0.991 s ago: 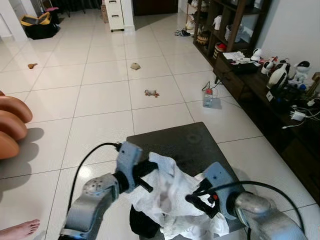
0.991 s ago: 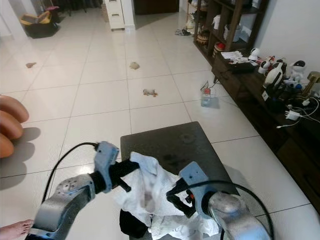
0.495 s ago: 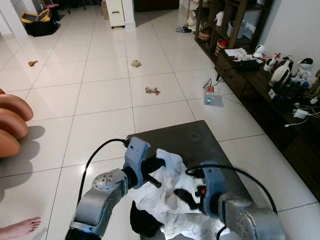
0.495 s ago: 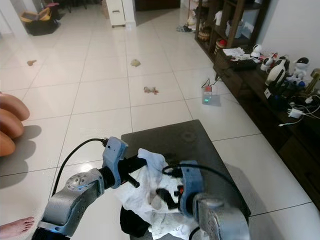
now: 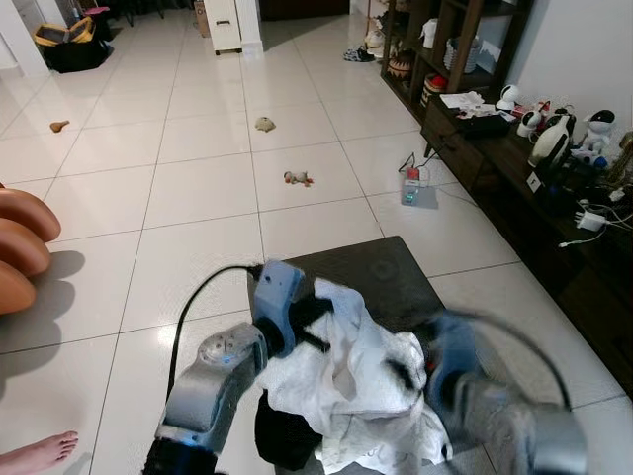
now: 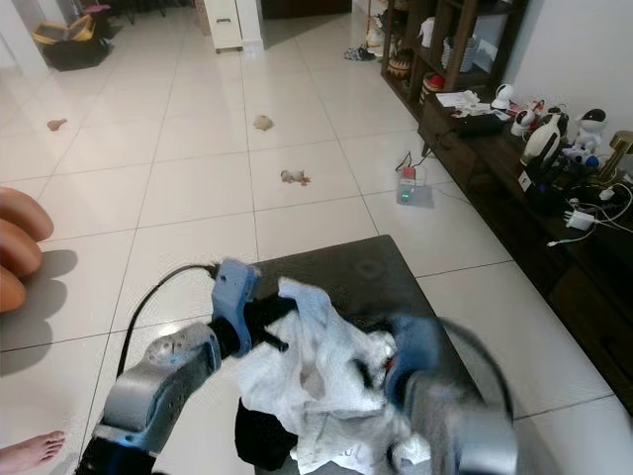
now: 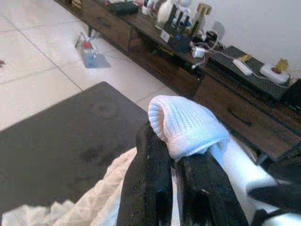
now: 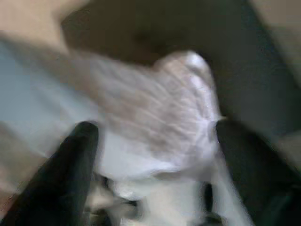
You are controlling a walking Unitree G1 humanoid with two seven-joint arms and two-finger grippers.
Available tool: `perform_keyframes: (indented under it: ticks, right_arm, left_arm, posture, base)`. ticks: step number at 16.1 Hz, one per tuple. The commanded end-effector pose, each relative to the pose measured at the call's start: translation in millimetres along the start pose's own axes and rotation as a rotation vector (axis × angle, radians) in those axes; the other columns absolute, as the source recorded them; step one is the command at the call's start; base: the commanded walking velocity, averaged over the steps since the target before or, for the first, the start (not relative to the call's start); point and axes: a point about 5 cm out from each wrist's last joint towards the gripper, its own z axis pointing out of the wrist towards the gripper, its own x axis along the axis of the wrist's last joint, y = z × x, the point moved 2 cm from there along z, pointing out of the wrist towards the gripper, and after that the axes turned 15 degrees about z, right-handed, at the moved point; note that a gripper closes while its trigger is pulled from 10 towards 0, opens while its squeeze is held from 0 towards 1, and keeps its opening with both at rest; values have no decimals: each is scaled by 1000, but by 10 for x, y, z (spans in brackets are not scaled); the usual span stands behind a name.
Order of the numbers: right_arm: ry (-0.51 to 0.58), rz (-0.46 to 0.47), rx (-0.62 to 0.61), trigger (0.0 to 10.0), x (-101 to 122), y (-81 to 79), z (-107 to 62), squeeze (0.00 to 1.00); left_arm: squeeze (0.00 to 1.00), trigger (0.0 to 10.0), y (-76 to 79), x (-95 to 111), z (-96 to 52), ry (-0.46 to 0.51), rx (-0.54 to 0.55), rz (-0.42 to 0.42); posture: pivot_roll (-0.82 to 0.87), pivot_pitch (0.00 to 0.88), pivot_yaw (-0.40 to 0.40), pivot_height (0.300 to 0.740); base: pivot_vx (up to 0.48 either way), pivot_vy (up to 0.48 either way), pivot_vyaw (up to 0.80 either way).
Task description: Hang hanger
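A crumpled white garment [image 5: 346,381] lies heaped on a low dark table [image 5: 381,269], with a black item [image 5: 282,435] under its near edge. My left gripper [image 5: 318,311] is shut on a folded white knit edge [image 7: 186,125] of the garment and holds it raised above the table. My right gripper [image 5: 406,371] is blurred with motion at the garment's right side. In the right wrist view its two fingers [image 8: 77,165] stand wide apart, open, with white cloth [image 8: 160,117] between them.
A dark sideboard [image 5: 554,188] with toys and cables runs along the right wall. A small box with cables and small toys lie on the tiled floor beyond the table. Orange cushions [image 5: 25,247] and a person's bare foot [image 5: 40,453] are at the left.
The left gripper has lifted the garment's edge higher and further forward. The right gripper has turned and is now blurred.
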Motion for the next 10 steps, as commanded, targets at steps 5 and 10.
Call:
perform_keyframes:
  ticks: [5,10]
  right_arm:
    - [-75,110,65,10000,-199,-258,65,0]
    - [-46,-27,118,10000,-184,-324,101,0]
  left_arm:
    - [0,0,124,135,72,47,-36,-37]
    - [0,0,222,284,130,102,-81,-77]
  posture:
    - [-3,132,9,740]
    - [-11,122,14,740]
  base:
    - [0,0,0]
    - [0,0,0]
